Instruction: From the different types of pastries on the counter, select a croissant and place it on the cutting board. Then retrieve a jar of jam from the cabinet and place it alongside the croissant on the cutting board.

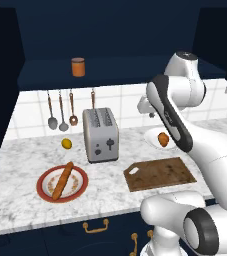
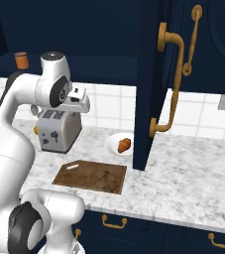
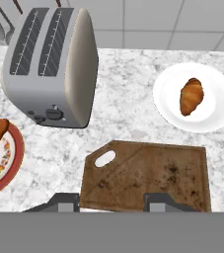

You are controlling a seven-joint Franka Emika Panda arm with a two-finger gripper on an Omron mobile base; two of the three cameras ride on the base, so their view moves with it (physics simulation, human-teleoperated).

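Only left and right base views catch jar of jam (image 1: 78,67) on cabinet (image 1: 110,35) shelf.

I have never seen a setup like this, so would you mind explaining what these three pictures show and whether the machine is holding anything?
It is a white robot arm on a driving base, in a rendered kitchen. Two pictures come from cameras on the base, behind the arm to its left and right. The third looks down from the hand, its gripper at the bottom, holding nothing.

On the counter: a toaster, a lemon, a bread stick on a red-rimmed plate, a bare cutting board, and a croissant on a white plate. A jar stands in the cabinet.
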